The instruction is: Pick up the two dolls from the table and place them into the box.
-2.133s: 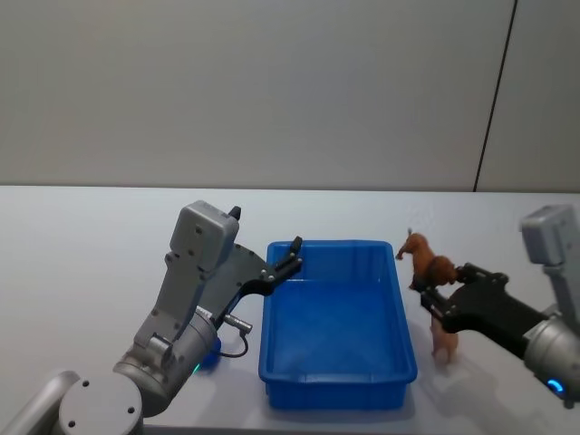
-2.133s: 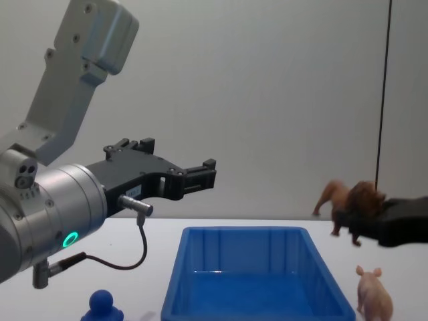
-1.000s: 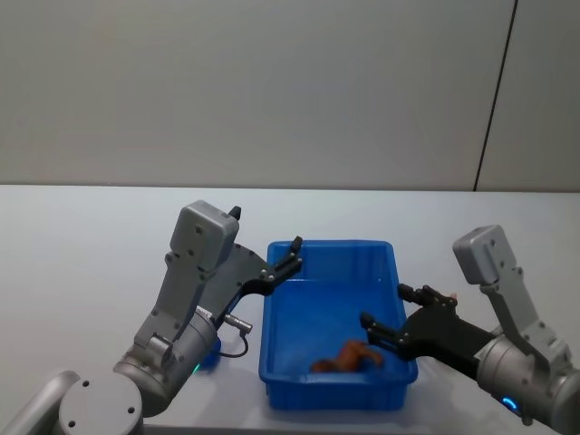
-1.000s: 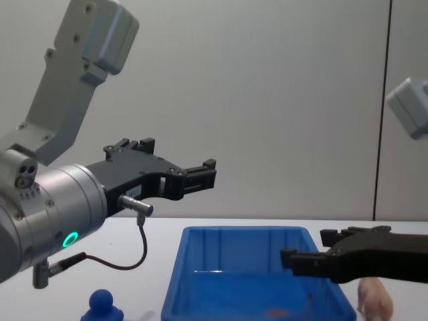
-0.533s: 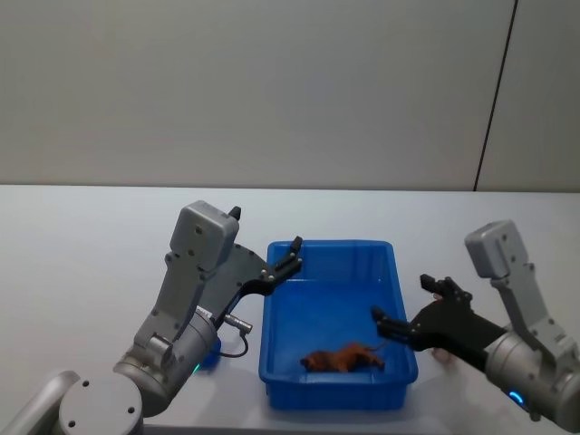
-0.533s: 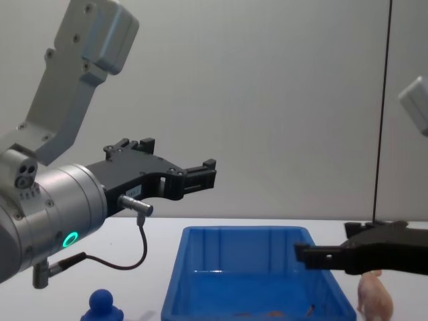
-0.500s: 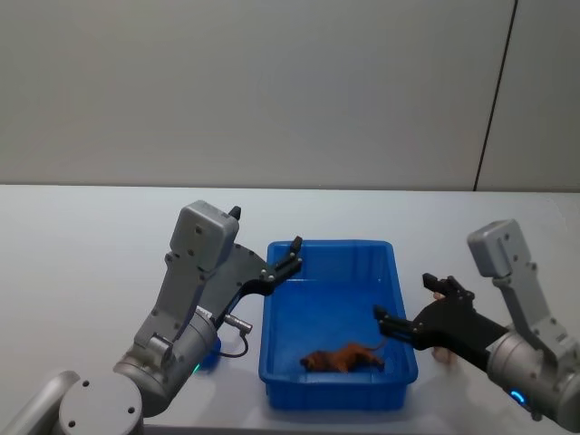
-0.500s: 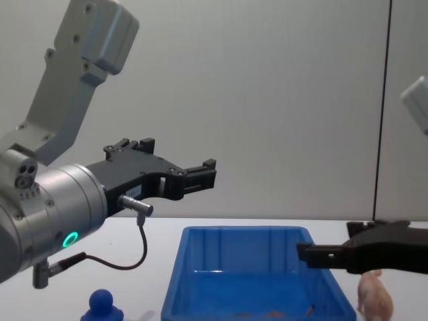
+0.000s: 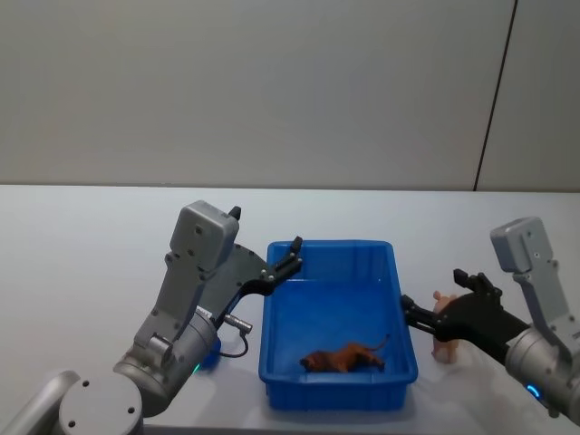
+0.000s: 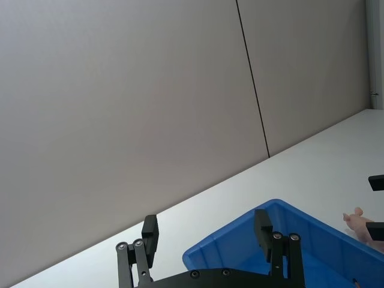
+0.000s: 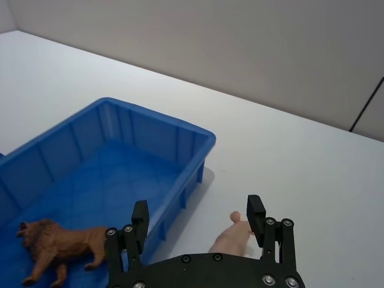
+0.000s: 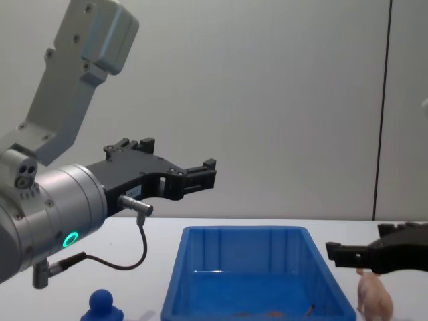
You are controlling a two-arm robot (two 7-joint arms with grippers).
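Observation:
The blue box [image 9: 331, 246] stands in the middle of the table. A brown four-legged doll [image 9: 344, 360] lies on its side on the box floor, near the front. The pale pink pig doll [image 9: 443, 343] stands on the table just right of the box, and my right gripper [image 9: 433, 292] hovers open above it with nothing held. The right wrist view has the pig [image 11: 231, 239] below the spread fingers [image 11: 140, 211]. My left gripper [image 9: 294, 254] is open and idle over the box's far left corner. A solid blue doll [image 12: 101, 305] sits on the table left of the box.
A black cable [image 12: 137, 254] hangs from my left arm beside the box's left wall. The white table [image 9: 82, 254] stretches wide on the left and behind the box. A plain wall closes the far side.
My right gripper let go of the brown doll, which now lies in the box. It then drew back to the right, ending above the pig. The left arm stayed still.

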